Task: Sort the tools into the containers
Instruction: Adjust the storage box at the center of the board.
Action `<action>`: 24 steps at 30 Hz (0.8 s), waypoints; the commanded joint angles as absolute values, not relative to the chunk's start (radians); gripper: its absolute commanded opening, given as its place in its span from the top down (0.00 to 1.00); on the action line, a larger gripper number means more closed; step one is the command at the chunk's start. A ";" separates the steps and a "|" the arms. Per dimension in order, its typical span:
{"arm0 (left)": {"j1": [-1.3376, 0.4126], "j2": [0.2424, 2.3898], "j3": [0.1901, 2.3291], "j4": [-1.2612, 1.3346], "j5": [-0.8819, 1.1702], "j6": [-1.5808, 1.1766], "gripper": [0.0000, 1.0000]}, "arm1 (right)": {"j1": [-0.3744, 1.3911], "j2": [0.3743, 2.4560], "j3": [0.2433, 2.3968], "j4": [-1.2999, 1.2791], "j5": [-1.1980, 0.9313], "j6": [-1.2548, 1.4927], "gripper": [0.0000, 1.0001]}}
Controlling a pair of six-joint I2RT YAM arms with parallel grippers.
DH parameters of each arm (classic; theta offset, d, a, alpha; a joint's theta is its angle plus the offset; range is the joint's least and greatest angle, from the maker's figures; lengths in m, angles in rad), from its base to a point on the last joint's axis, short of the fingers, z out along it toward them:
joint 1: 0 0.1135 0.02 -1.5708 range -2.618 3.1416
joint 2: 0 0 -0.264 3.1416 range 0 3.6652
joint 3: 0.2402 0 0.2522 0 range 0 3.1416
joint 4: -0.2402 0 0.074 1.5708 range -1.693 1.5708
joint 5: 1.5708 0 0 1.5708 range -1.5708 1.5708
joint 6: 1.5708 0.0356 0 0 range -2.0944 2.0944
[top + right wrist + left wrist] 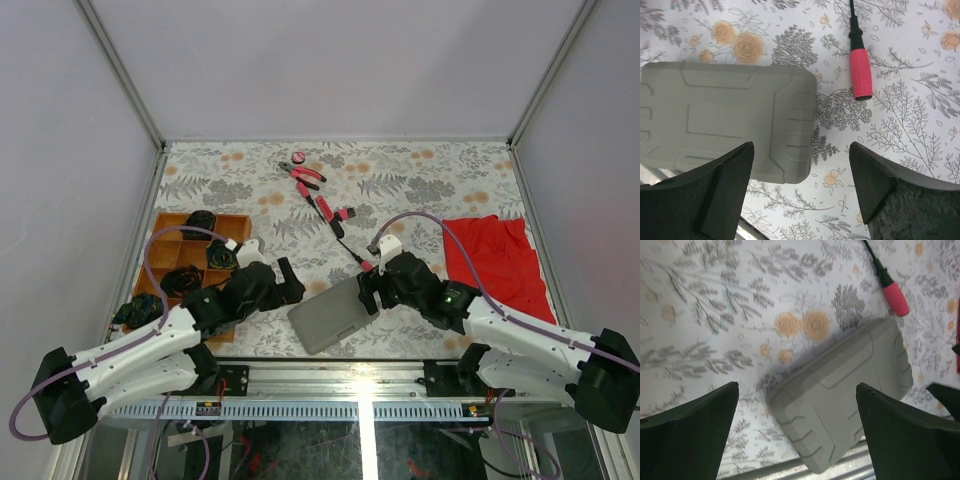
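So my right gripper point(800, 150) is spread wide with nothing in it, hanging low over the near right corner of the grey case point(725, 120). I can't tell whether a finger is actually touching the plastic. The case is shut, lid side up, and sits at the near edge of the table point(420, 180). From this gripper it stretches off to the left. In the top view its long axis runs on a slant, near-left to far-right, so I'm at one short end.

My left gripper point(797, 387) is also wide open and empty, just off the other short end with the case ahead of its fingers. I'd say the right one is closer. Getting that lid open looks like the next thing, and it probably comes down to which long edge has the hinge. I can't make that out from here.

Just past the case's far corner is the screwdriver point(861, 70), pink handle toward me and black shaft pointing away. The pliers point(303, 176) and the pink disc point(298, 157) are well beyond it. The wooden tray point(165, 222) is off to the left and the red cloth point(495, 262) to the right.

No brand or lettering I can read anywhere, just moulded ribs on the lid.
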State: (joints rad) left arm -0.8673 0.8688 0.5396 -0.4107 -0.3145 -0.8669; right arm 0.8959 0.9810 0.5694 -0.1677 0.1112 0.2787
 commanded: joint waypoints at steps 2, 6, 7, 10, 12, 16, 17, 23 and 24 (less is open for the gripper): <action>-0.970 0.865 0.517 -0.514 -0.336 -1.098 0.01 | 0.899 1.064 0.629 -0.174 0.217 0.422 0.16; -1.052 0.872 0.512 -0.536 -0.364 -1.183 0.01 | 0.893 1.097 0.638 -0.173 0.209 0.515 0.15; -1.067 0.870 0.511 -0.543 -0.372 -1.199 0.01 | 0.889 1.100 0.638 -0.167 0.198 0.528 0.14; -1.090 0.859 0.507 -0.559 -0.387 -1.238 0.00 | 0.877 1.104 0.634 -0.143 0.161 0.544 0.14; -1.095 0.855 0.504 -0.561 -0.387 -1.254 0.00 | 0.872 1.103 0.634 -0.138 0.150 0.547 0.14; -1.109 0.862 0.488 -0.560 -0.376 -1.287 0.00 | 0.856 1.096 0.635 -0.132 0.128 0.524 0.16; -1.112 0.866 0.484 -0.560 -0.372 -1.293 0.00 | 0.850 1.093 0.630 -0.132 0.144 0.533 0.16; -1.131 0.881 0.474 -0.551 -0.362 -1.326 0.00 | 0.694 1.113 0.602 -0.120 0.023 0.586 0.16; -1.133 0.879 0.471 -0.548 -0.360 -1.329 0.00 | 0.680 1.114 0.590 -0.095 -0.014 0.586 0.16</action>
